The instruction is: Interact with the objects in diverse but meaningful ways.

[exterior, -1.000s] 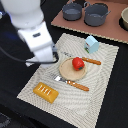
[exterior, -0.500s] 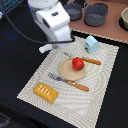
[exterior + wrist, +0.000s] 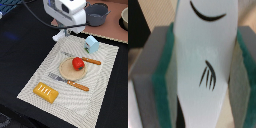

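Observation:
My gripper (image 3: 62,31) hangs above the far left corner of the placemat, shut on the white elongated piece (image 3: 59,36). In the wrist view the white piece (image 3: 205,60), with black marks on it, sits between the green pads (image 3: 163,85). A red round fruit (image 3: 77,63) lies on the round tan plate (image 3: 66,71). An orange-handled fork (image 3: 75,84) lies in front of the plate, and another orange-handled piece (image 3: 91,61) lies behind it. The pale-blue house-shaped box (image 3: 91,44) stands at the far right of the mat. The yellow-orange ridged block (image 3: 46,92) lies at the near left.
A beige woven placemat (image 3: 102,90) lies on the black tabletop. A grey pot (image 3: 96,14) stands behind the mat, and a beige bowl (image 3: 124,18) is at the far right edge. The arm's body fills the top middle of the exterior view.
The arm has swung from the exterior view's left towards the back and right, carrying the white piece. It now hangs over the mat's far left corner.

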Controlling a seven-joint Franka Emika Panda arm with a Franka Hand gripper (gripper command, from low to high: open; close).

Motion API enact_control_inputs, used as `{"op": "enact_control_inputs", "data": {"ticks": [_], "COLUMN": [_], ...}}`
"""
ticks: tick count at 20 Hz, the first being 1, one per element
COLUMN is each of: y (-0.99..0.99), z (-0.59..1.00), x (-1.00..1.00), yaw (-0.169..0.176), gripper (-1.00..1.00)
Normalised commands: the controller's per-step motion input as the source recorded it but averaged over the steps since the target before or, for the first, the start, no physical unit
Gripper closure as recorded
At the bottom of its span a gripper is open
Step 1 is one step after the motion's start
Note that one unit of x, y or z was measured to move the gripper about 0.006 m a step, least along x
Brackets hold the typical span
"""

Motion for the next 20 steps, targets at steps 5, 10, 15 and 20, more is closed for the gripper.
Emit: {"op": "enact_control_inputs", "data": {"ticks": [5,10,15,20], "y": [0.56,0.31,0.28,0.24], "z": [-0.36,-0.39,-0.36,-0.22], "x": [0.21,0.04,0.0,0.0], "yaw": [0.016,0.0,0.0,0.0], "gripper": [1.0,1.0,1.0,1.0]}}
